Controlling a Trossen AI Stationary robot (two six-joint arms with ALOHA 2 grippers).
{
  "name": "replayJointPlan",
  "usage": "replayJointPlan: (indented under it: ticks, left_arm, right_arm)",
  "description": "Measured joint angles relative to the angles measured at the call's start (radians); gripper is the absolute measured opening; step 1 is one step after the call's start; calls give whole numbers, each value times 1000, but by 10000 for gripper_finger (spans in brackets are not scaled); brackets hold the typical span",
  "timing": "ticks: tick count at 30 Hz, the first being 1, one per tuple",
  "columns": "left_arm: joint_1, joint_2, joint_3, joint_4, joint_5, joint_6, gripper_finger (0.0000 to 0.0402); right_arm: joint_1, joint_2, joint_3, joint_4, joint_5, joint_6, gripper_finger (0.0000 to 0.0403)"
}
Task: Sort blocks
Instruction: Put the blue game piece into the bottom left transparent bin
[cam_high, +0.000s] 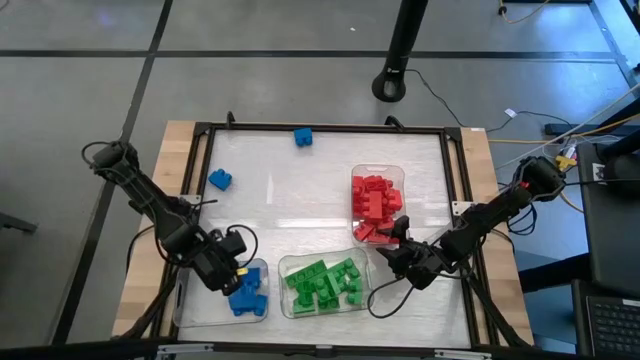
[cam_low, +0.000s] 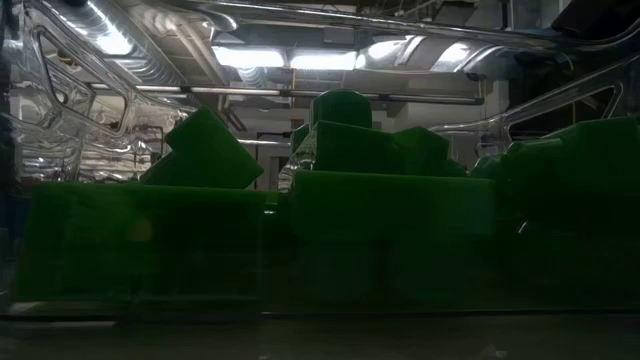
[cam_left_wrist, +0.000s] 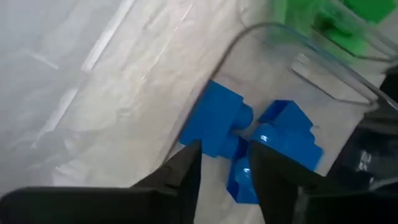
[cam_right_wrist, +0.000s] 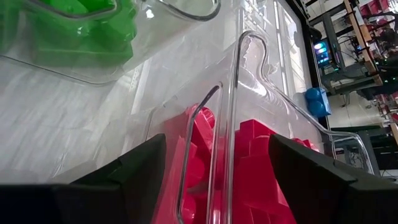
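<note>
- Hovering over the near-left tray (cam_high: 186, 310), the left gripper (cam_high: 232, 268) points down at the blue blocks (cam_high: 247, 292) piled inside it.
- In the left wrist view its fingers (cam_left_wrist: 181, 177) stand a little apart with nothing between them; the blue blocks (cam_left_wrist: 249, 140) lie just past the tips, inside the tray's clear wall (cam_left_wrist: 292, 46).
- Two more blue blocks sit loose on the table (cam_high: 300, 190): one (cam_high: 220, 180) toward the far left, well away from the left gripper, and one (cam_high: 302, 136) by the far edge.
- The right gripper (cam_high: 397, 250) hangs at the near end of the red tray (cam_high: 400, 172), between it and the green tray (cam_high: 287, 300).
- The right wrist view shows its fingers (cam_right_wrist: 134, 171) spread wide, straddling the rim (cam_right_wrist: 231, 99) of the red tray without holding any block; the red blocks (cam_right_wrist: 261, 165) lie right ahead of the tips.
- Red blocks (cam_high: 376, 205) fill the right-hand tray; green blocks (cam_high: 325, 283) fill the middle near tray, just left of the right gripper.
- The low view is blocked by green blocks (cam_low: 390, 210) seen up close through a tray wall, and neither gripper shows there.
</note>
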Motion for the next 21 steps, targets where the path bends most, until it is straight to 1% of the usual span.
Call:
replayJointPlan:
  ticks: [3, 6, 12, 15, 18, 21]
  left_arm:
    - [27, 0, 0, 4, 1, 10, 147]
    - [69, 0, 0, 2, 3, 58, 176]
    - [221, -8, 3, -3, 2, 224, 222]
    - [321, -17, 13, -29, 1, 305, 230]
    - [426, -28, 21, -83, -4, 383, 229]
    - [525, -34, 25, -137, -57, 461, 227]
  right_arm:
    - [0, 0, 0, 0, 0, 0, 282]
    - [0, 0, 0, 0, 0, 0, 282]
    - [0, 0, 0, -1, 0, 0, 282]
    - [0, 0, 0, -2, 0, 0, 282]
    - [0, 0, 0, -2, 0, 0, 282]
    - [0, 0, 0, -3, 0, 0, 282]
